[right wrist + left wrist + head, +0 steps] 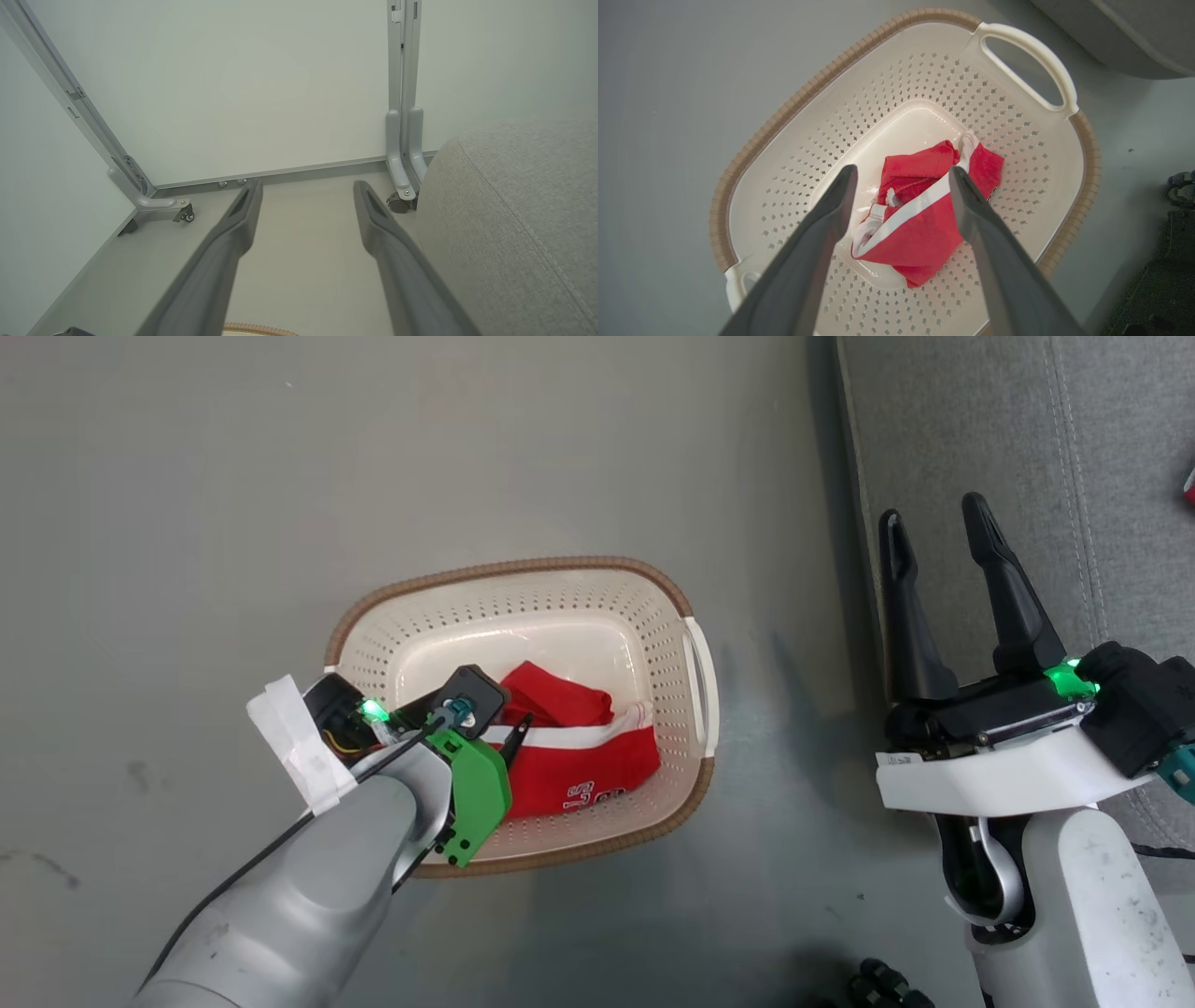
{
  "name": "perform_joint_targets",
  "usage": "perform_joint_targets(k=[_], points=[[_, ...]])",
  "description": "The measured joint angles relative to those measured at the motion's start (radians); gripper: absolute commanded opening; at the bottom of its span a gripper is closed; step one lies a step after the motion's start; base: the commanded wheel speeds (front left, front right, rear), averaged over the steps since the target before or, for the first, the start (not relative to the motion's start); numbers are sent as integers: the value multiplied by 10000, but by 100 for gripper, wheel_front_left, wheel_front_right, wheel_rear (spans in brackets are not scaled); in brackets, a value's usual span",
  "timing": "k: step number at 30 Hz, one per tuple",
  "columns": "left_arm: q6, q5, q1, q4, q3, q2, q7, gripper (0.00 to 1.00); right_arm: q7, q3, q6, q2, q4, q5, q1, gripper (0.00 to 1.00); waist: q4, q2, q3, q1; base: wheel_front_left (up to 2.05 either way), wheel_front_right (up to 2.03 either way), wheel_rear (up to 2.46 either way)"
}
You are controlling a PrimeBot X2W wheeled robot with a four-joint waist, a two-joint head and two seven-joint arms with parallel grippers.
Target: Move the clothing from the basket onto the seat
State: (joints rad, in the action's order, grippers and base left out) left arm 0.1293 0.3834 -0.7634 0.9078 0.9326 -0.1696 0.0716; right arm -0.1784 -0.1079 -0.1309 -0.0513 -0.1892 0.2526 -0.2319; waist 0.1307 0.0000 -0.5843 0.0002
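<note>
Head view: the clothing (579, 756), a red bundle with a white stripe, lay inside the basket (523, 565), and the seat (980, 429) stood to the right of the basket. The right gripper (934, 513) hung over the seat's left edge, fingers apart, empty.

Left wrist view: the left gripper (902, 171) hovered over the basket, fingers spread above the clothing, holding nothing.

Right wrist view: the seat's near corner carried no clothing. Grasp, lift and carry all seemed yet to do.

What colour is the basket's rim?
The basket rim is brown with a woven look, best seen in the left wrist view.
</note>
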Motion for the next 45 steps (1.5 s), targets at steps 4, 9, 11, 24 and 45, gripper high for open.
perform_joint_targets(k=[4, 9, 11, 24, 45], points=[[0, 591, -543, 548, 711, -345, -525, 100, -355, -251, 2, -6, 299, 305, -240, 100, 397, 0, -811, 0, 0, 0, 0], [0, 1193, -1015, 911, 1522, -821, -1139, 100, -662, -604, 0, -8, 663, 658, -544, 100, 975, 0, -1668, 1, 0, 0, 0], [0, 1369, -1167, 972, 1843, -1034, -1358, 100, -729, -729, 0, -6, 798, 817, -654, 100, 1261, 0, -1972, 1, 0, 0, 0], [0, 2196, -2009, 1141, 3068, -1983, -2592, 100, -842, -1200, 0, -4, 984, 1595, -1034, 100, 2553, 0, -3412, 0, 0, 0, 0], [0, 1948, -2779, 1937, 3450, -2376, -4207, 100, -842, -1586, 0, 0, 1011, 1833, -1194, 100, 3065, 0, -4116, -1, 0, 0, 0]])
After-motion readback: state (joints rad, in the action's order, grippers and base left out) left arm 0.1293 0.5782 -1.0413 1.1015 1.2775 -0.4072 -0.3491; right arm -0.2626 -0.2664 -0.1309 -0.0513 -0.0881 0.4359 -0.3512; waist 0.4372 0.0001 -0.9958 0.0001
